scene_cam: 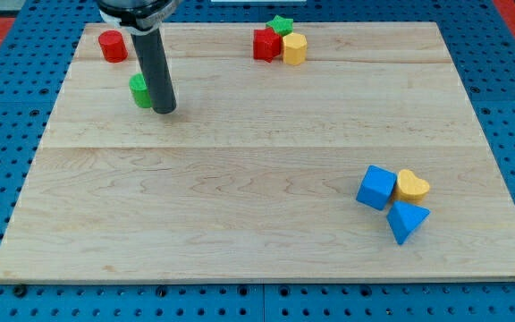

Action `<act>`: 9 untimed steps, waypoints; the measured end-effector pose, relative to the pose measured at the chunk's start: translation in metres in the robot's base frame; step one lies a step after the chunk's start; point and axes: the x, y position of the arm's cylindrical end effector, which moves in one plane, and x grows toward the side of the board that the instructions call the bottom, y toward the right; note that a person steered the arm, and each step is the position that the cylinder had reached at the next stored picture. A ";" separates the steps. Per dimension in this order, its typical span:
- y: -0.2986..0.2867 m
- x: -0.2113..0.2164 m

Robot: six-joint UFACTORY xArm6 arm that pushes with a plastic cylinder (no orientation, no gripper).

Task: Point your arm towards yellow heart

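Observation:
The yellow heart [412, 186] lies at the view's lower right, touching a blue cube [376, 188] on its left and a blue triangle [407, 221] below it. My tip [165, 110] rests on the board at the view's upper left, far from the heart. It stands right next to a green cylinder [139, 90], on that block's right side.
A red cylinder [112, 46] sits near the board's top left corner. At the top middle a red block [265, 44], a green star [281, 25] and a yellow hexagon [294, 48] cluster together. The wooden board [257, 197] lies on a blue pegboard.

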 end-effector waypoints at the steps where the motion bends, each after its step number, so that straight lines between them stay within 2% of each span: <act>1: -0.010 -0.001; 3: -0.050 -0.075; 4: -0.026 -0.071; 7: 0.233 0.015; 9: 0.273 0.026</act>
